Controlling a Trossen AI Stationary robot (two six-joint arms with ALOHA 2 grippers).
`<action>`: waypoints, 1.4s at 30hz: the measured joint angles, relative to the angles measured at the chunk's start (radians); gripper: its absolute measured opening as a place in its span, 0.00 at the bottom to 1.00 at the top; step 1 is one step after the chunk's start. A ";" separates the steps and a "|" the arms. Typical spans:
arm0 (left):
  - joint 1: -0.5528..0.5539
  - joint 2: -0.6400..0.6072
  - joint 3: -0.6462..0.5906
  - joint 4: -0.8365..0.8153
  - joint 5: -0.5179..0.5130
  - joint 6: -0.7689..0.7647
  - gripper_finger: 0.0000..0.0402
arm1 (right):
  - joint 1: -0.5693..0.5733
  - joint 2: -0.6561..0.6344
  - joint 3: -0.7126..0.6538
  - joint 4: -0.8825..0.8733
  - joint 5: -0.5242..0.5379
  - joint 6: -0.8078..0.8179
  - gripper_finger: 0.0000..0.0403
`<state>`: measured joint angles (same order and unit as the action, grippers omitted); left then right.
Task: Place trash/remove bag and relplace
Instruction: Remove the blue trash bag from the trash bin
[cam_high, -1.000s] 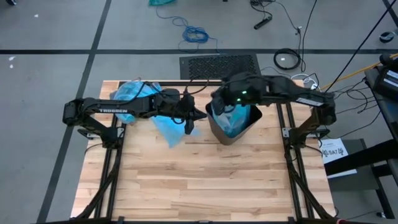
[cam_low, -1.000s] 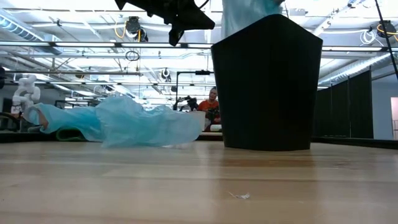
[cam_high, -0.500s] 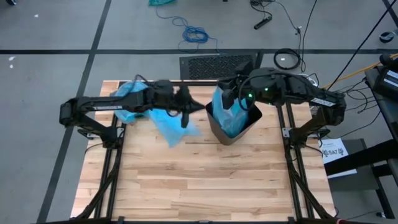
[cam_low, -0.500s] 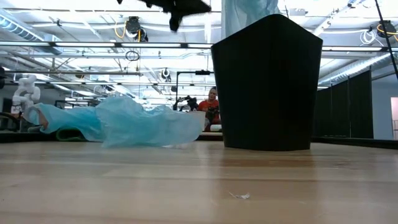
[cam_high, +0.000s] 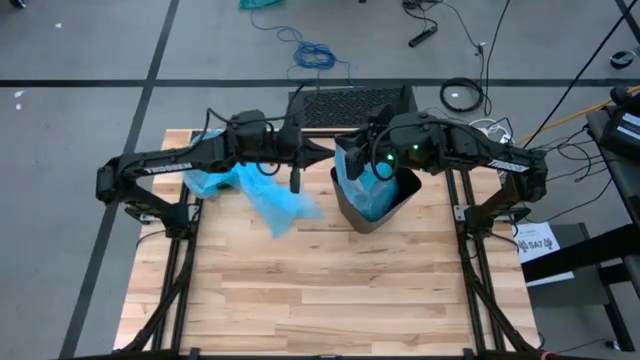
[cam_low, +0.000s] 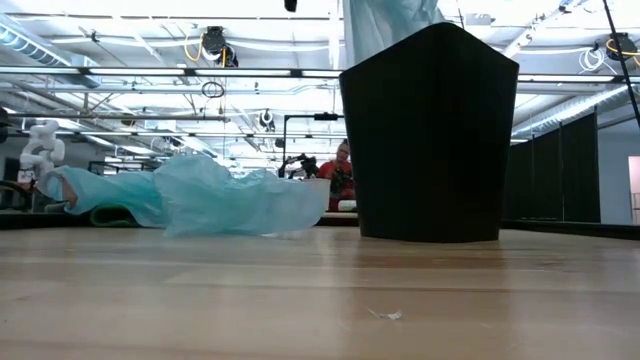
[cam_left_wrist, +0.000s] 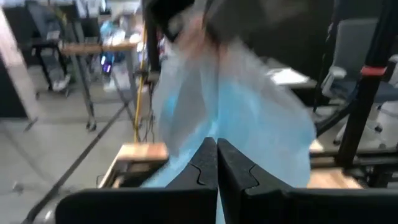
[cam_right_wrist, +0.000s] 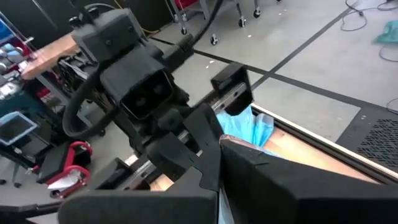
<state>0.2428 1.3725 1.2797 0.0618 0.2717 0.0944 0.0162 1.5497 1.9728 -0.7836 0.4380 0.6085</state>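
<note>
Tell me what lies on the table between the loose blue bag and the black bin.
Nothing: the high view shows only bare wood between the loose blue bag and the black bin. The left gripper hangs above that stretch of table.

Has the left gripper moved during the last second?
Yes. The left gripper has moved up.

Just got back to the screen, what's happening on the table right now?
It's a bag swap on the black trash bin. The right gripper, shut, is at the bin's far rim, pinching the pale blue bag that sticks up out of it. The left gripper, also shut, hangs in the air just beside it, with nothing visibly held. Another blue bag lies loose on the wooden table left of the bin.
</note>
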 joint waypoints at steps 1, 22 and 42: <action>0.000 0.008 0.000 0.032 0.015 0.000 0.00 | 0.000 0.002 -0.001 0.007 -0.002 0.001 0.00; -0.004 0.113 0.000 -0.057 0.129 -0.009 0.00 | 0.030 0.014 -0.001 0.269 0.226 -0.256 0.00; 0.064 -0.002 0.000 -0.024 0.067 -0.062 0.00 | 0.075 -0.013 -0.001 -0.016 0.215 -0.052 0.00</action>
<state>0.3073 1.3708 1.2793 0.0375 0.3385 0.0326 0.0911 1.5364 1.9720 -0.7993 0.6527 0.5568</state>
